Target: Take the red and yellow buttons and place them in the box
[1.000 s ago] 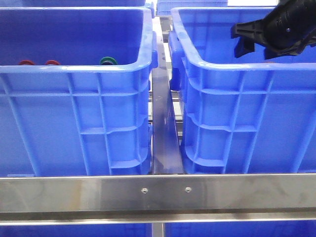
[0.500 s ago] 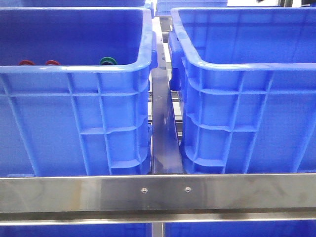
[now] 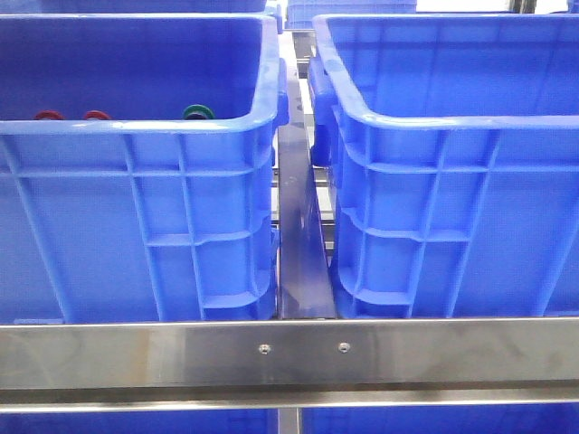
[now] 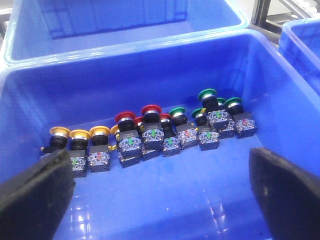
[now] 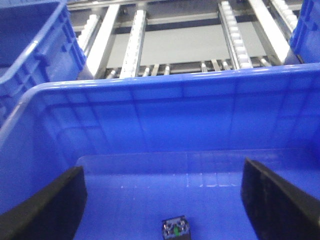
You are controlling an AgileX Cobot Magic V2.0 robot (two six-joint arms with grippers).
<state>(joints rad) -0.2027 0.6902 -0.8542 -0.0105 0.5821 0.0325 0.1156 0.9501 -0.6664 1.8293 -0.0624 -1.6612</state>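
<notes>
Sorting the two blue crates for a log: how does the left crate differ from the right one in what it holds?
The left crate holds a row of many push buttons, yellow, red and green; the right crate shows one small part on its floor. Both are deep, bright blue, with an open end effector above.

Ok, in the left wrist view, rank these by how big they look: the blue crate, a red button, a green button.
1. blue crate, by far the largest.
2. red button and green button: caps look alike, so no ranking.
</notes>
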